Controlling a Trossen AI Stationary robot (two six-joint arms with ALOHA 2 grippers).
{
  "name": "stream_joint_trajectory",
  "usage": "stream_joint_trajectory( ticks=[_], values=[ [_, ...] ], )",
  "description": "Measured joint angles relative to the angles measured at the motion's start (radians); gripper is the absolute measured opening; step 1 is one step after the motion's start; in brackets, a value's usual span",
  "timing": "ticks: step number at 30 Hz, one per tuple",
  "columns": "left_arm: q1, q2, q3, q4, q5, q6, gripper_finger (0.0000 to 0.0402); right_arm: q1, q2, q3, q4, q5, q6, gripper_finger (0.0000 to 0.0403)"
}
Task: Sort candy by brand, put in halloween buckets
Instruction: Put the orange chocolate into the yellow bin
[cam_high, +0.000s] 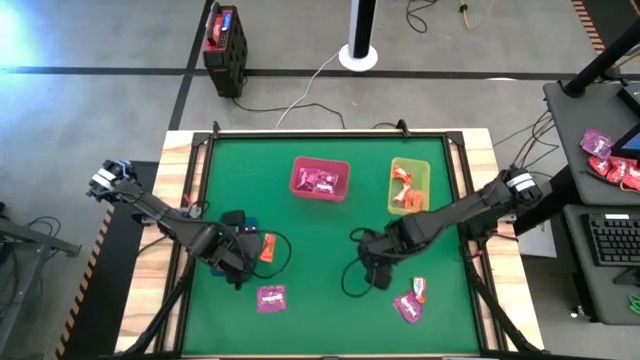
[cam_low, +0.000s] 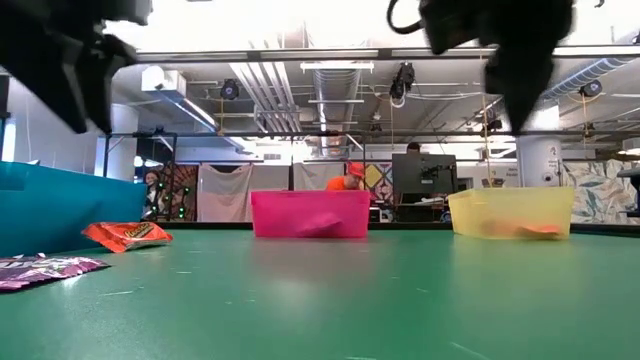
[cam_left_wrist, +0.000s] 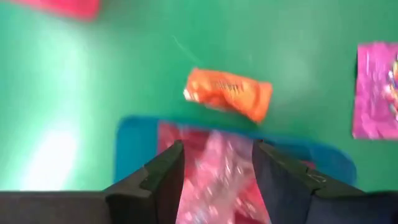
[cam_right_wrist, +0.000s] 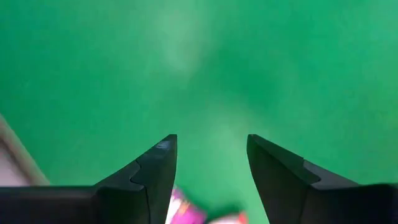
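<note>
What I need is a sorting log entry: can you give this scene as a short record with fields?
Left tool: open, above blue bin
Blue bin: blurred pink-red packet inside, below left tool
Right tool: open, holding nothing, above bare mat
Pink bin: pink packets inside
Green bin: orange-red candy inside
Loose on mat: orange candy beside blue bin; front packet, pink; pink and red pair near right tool

Two bins (cam_high: 320, 179) (cam_high: 409, 186) sit side by side at the table's (cam_high: 300, 320) far side, loose packets (cam_high: 271, 297) (cam_high: 410, 303) near its front edge.
</note>
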Motion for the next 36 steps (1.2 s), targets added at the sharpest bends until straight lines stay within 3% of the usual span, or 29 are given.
stream_joint_trajectory(
  ticks=[6, 12, 18, 24, 32, 36],
  values=[
    [-0.033, 0.000, 0.004, 0.087, -0.186, 0.080, 0.0169, 0.116, 0.000, 0.000, -0.125, -0.063, 0.192, 0.0187],
    [-0.035, 0.000, 0.004, 0.105, -0.238, 0.090, 0.0169, 0.208, -0.001, -0.031, -0.277, -0.073, 0.458, 0.0187],
    [-0.035, 0.000, 0.003, 0.107, -0.266, 0.087, 0.0169, 0.249, -0.009, -0.122, -0.261, -0.096, 0.557, 0.0187],
    [-0.035, 0.000, 0.003, 0.108, -0.271, 0.087, 0.0168, 0.252, -0.080, -0.269, -0.118, -0.127, 0.577, 0.0187],
    [-0.035, 0.000, 0.002, 0.109, -0.275, 0.067, 0.0168, 0.259, -0.298, -0.464, 0.155, -0.095, 0.795, 0.0196],
    [-0.035, 0.000, -0.001, 0.108, -0.288, 0.043, 0.0168, 0.261, -0.336, -0.536, 0.240, -0.092, 0.891, 0.0211]
  ],
)
